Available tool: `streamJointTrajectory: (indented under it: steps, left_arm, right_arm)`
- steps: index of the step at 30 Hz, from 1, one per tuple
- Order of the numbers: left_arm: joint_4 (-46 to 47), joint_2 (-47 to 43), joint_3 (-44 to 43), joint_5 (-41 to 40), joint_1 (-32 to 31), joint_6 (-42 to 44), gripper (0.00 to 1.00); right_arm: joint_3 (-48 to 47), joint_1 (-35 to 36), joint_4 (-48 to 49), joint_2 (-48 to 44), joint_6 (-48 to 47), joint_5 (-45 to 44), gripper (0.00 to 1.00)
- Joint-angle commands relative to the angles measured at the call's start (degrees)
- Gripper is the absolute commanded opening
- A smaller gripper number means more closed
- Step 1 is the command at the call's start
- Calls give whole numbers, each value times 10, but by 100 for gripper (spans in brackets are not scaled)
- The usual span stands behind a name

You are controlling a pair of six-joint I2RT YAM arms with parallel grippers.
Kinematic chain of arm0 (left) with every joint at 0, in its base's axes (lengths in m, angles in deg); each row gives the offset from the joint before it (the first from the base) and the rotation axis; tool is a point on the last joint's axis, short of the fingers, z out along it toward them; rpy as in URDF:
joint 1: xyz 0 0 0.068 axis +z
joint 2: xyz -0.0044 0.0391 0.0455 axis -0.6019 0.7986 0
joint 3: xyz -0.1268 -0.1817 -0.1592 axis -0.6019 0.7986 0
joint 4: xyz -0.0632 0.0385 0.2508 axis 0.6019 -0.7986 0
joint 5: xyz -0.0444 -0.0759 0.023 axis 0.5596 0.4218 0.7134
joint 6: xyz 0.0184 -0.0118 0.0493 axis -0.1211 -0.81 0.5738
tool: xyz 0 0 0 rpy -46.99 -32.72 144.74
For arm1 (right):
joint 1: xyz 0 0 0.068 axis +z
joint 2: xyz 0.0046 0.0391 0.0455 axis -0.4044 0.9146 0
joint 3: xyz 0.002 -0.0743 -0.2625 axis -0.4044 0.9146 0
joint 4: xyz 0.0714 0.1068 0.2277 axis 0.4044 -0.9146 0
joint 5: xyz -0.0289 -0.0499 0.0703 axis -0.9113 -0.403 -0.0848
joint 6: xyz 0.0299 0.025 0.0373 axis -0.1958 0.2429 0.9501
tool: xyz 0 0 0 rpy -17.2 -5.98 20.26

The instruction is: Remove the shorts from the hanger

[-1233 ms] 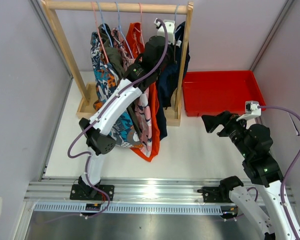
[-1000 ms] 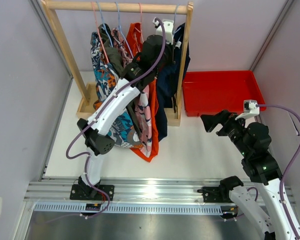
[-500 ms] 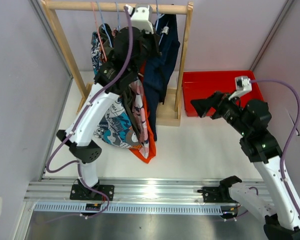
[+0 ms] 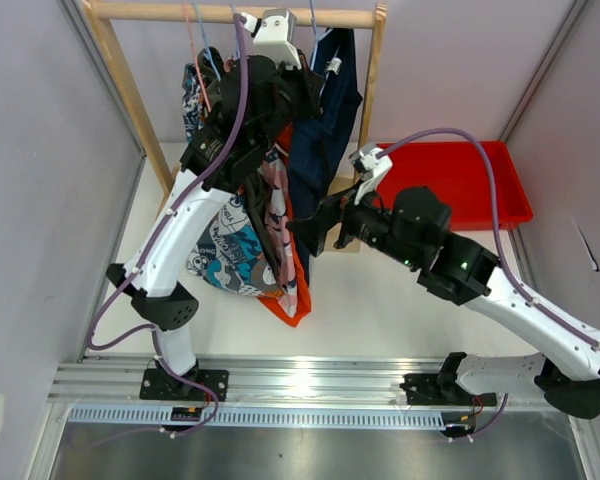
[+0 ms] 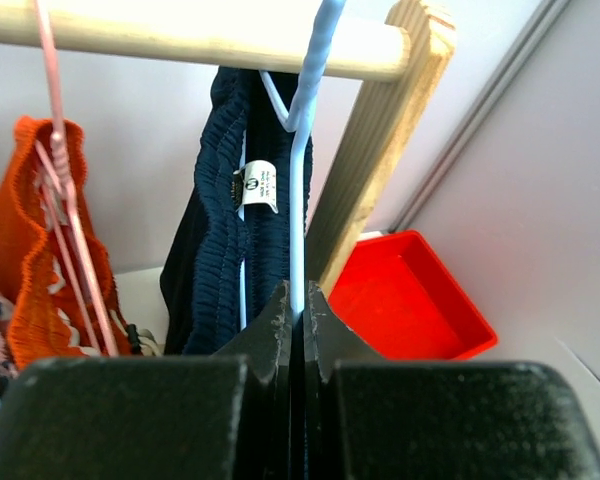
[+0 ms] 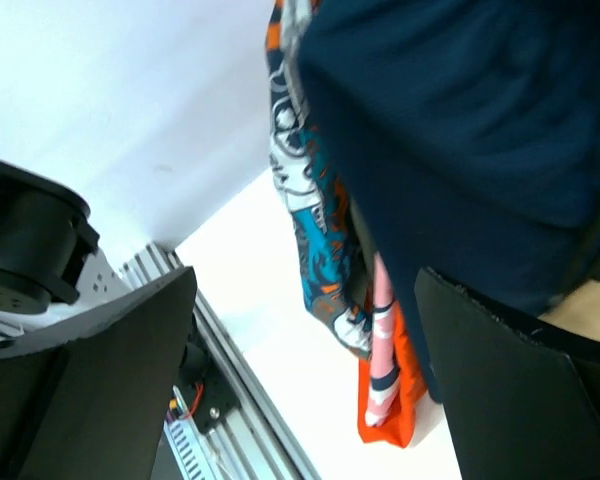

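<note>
Navy shorts (image 4: 325, 120) hang on a light blue hanger (image 5: 298, 200) at the right end of the wooden rail (image 4: 180, 12). My left gripper (image 4: 302, 92) is up at the rail and shut on the hanger's wire (image 5: 297, 292), next to the navy waistband (image 5: 220, 200). My right gripper (image 4: 310, 222) is open at the lower edge of the navy shorts (image 6: 460, 130), one finger on each side of the view (image 6: 305, 280). Left of them hang the orange (image 4: 292, 295), pink patterned (image 4: 278, 215) and cartoon-print shorts (image 4: 225, 245). An olive strip (image 6: 363, 245) shows between them.
The rack's right post (image 4: 368, 110) stands just beside the navy shorts. A red tray (image 4: 480, 180) lies on the table at the right, behind my right arm. Grey walls close both sides. Aluminium rails (image 4: 310, 385) run along the near edge.
My left gripper rose to the rail and moved left, lifting the hanger with the navy shorts. My right arm swung left from the red tray to the bottom of the navy shorts.
</note>
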Motion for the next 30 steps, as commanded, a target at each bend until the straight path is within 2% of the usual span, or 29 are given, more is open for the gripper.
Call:
streamJointTrajectory:
  steps: [1,12,15,16,18,19,21,22,26,29,30]
  left_arm:
    - [74,-56,3,22,-6,-30,0]
    - [79,-120,85,25,-28,-61,0]
    - [82,-133,97,29,-30,-68,0]
    - [82,-136,99,29,-29,-71,0]
    - [82,-138,99,30,-30,-73,0]
    - [82,-142,102,29,-30,-73,0]
    - [81,-144,107,27,-30,-71,0]
    - [80,-147,110,25,-30,-68,0]
    - [88,-162,127,10,-31,-59,0]
    - [101,-167,143,-3,-30,-41,0]
    - [105,-167,147,-17,-30,-27,0]
  right_arm:
    - [-20,46,55,9,-25,-105,99]
    - [-5,71,153,78,-68,-229,99]
    - [-3,75,163,103,-76,-259,95]
    - [1,75,182,111,-76,-260,91]
    - [9,82,198,117,-75,-261,70]
    - [17,85,205,117,-81,-261,45]
    - [24,107,218,113,-93,-271,22]
    - [31,118,220,111,-97,-280,1]
    - [51,173,225,82,-113,-324,0]
    - [60,235,214,61,-116,-369,0]
    - [61,279,213,58,-123,-402,0]
